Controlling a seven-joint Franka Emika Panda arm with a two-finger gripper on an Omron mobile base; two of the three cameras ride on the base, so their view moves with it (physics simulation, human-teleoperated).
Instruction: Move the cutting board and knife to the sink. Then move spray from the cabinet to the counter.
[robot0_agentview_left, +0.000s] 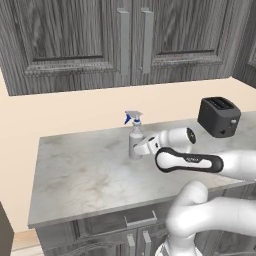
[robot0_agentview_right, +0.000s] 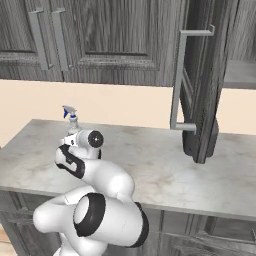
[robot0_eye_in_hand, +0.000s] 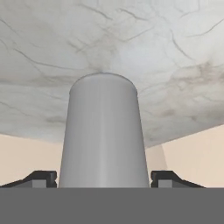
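The spray (robot0_agentview_left: 134, 142) is a pale grey bottle with a blue trigger nozzle. It stands upright on the marbled counter (robot0_agentview_left: 80, 170), near its back edge. My gripper (robot0_agentview_left: 140, 149) reaches in level from the right and is shut on the spray's lower body. From the right base view the spray (robot0_agentview_right: 72, 126) rises just behind my hand (robot0_agentview_right: 69, 141). In the hand view the grey body (robot0_eye_in_hand: 104, 131) sits tight between my gripper's (robot0_eye_in_hand: 104, 179) two dark fingertips (robot0_eye_in_hand: 41, 178). The cabinet (robot0_agentview_left: 75, 40) hangs above. The cutting board, knife and sink are out of view.
A black toaster (robot0_agentview_left: 219, 117) sits at the counter's back right. One tall cabinet door (robot0_agentview_right: 200, 90) stands open over the counter (robot0_agentview_right: 165, 165), its long bar handle (robot0_agentview_right: 176, 80) pointing outward. The counter's left end (robot0_agentview_left: 37, 180) drops off beside a beige wall.
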